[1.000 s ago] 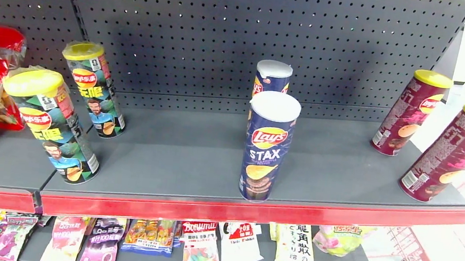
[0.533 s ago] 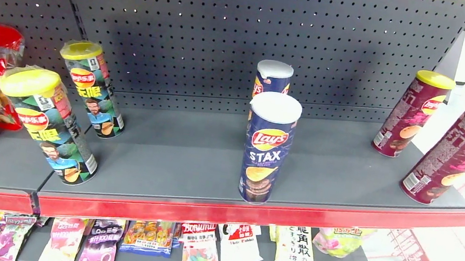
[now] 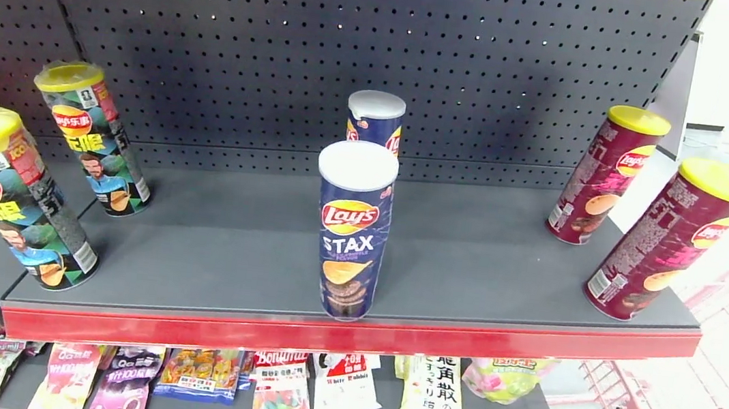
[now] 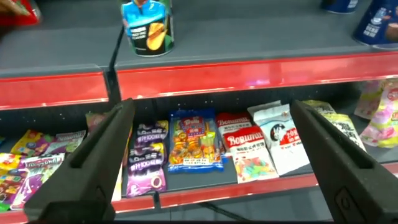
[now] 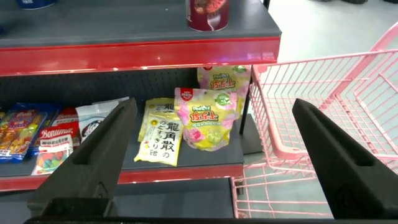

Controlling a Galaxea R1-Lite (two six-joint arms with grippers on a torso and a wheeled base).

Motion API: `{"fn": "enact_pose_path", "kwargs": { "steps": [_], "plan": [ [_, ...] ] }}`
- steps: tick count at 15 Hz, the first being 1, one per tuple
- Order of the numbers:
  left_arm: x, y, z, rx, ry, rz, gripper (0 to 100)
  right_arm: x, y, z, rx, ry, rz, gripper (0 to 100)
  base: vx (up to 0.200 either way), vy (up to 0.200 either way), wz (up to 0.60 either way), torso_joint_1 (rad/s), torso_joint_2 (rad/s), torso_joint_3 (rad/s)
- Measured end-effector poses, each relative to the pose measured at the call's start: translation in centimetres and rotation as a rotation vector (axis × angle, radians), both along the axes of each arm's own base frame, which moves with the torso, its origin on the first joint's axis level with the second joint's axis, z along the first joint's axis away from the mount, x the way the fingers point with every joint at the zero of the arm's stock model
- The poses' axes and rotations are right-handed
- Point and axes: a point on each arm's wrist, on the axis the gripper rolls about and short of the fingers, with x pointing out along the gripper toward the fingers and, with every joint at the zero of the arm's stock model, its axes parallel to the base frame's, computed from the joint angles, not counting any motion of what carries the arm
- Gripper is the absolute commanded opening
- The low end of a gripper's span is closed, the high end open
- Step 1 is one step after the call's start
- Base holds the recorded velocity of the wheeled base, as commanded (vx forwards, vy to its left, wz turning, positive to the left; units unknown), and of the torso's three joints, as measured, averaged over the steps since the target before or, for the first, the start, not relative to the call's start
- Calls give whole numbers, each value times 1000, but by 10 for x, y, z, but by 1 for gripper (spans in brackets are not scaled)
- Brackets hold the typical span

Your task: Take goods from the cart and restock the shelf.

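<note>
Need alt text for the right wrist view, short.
The open right gripper frames a lower shelf of snack pouches, a green-and-pink bag beside a yellow packet. A pink wire shopping cart stands next to the shelf, and a maroon cylindrical chip can sits on the red-edged shelf above.

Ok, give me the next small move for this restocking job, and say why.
Probably swing the right gripper toward the pink cart. Its jaws stand open with nothing between them, the cart's rim lies close beside it, and the shelf has wide bare stretches to fill. The cart's contents cannot be made out from here, so a closer look should come before any grasp.
</note>
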Motion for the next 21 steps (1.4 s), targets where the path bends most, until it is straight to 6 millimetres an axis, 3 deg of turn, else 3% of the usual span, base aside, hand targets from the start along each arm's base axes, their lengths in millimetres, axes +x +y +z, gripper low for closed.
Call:
{"fn": "enact_pose_path", "kwargs": {
  "steps": [21],
  "plan": [
    [0,0,0,-1,0,0,100,0,0,0,0,0,0,100,10,0,0,0,0,0]
  ]
}}
